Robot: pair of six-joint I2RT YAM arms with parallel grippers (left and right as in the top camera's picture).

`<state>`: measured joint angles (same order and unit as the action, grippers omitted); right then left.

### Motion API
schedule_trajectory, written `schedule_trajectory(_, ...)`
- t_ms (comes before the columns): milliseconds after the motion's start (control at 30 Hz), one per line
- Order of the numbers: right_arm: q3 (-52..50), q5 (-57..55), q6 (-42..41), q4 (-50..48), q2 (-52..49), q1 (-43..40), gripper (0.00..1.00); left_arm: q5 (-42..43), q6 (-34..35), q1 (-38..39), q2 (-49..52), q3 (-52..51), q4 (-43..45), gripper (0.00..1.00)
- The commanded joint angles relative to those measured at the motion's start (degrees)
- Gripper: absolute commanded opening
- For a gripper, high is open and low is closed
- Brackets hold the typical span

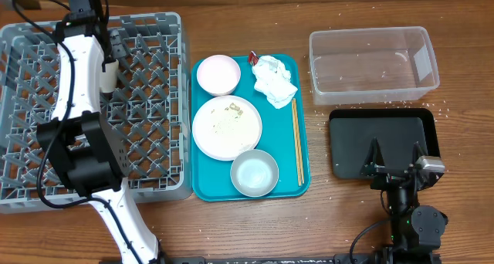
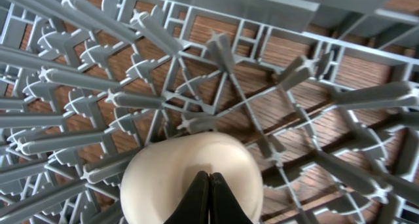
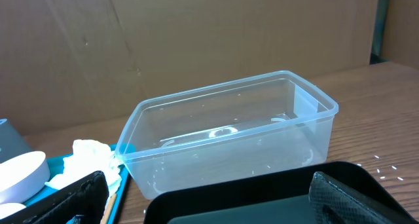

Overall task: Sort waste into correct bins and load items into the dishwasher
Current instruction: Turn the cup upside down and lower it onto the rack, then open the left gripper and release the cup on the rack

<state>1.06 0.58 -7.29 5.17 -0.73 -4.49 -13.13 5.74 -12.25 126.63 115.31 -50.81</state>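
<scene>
Left tool (image 2: 209,196), jaws together, meets the small cup (image 2: 163,178) above the dishwasher (image 1: 147,86); right tool (image 1: 396,157) stands apart. To the left tool's right, plate (image 1: 226,126), bowls (image 1: 218,73), napkin (image 1: 275,80) and wrapper (image 1: 253,57) remain unsorted.

Left arm (image 1: 81,63): white tube links, chunky black joint housings, black cables looping along it. Left gripper (image 2: 209,179) has black tapered wedge fingers. Right arm (image 1: 409,218) is all black (silver-grey block at the wrist), and the right gripper (image 1: 397,147) has black fingers (image 3: 347,198) with a pebbled surface.
</scene>
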Motion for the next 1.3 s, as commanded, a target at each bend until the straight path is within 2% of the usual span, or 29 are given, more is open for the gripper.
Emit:
schedule_trajectory(0,-0.59,-0.5,0.07,-0.35,0.57,-0.2,1.0,-0.33,-0.83,-0.22,0.61,-0.63,-0.31,0.04)
schedule_trajectory(233,-0.61,-0.5,0.07,-0.33,0.57,-0.2,1.0,-2.58,-0.42,-0.46,0.66,-2.49,-0.92,0.04)
schedule_trajectory(567,-0.61,-0.5,0.07,-0.33,0.57,-0.2,1.0,-12.55,9.9,-1.09,-2.49,0.0,-6.43,0.04)
schedule_trajectory(867,-0.59,-0.5,0.07,-0.35,0.57,-0.2,1.0,-12.15,14.03,-1.25,-11.37,0.37,-8.44,0.04)
schedule_trajectory(1033,-0.59,-0.5,0.07,-0.33,0.57,-0.2,1.0,-2.73,13.03,-1.25,-15.12,0.37,-6.82,0.04)
schedule_trajectory(1133,-0.61,-0.5,0.07,-0.33,0.57,-0.2,1.0,6.91,6.45,-1.25,-13.75,0.35,-3.21,0.06)
schedule_trajectory(1267,-0.59,-0.5,0.07,-0.33,0.57,-0.2,1.0,8.04,6.12,-1.31,-10.05,0.35,-2.56,0.07)
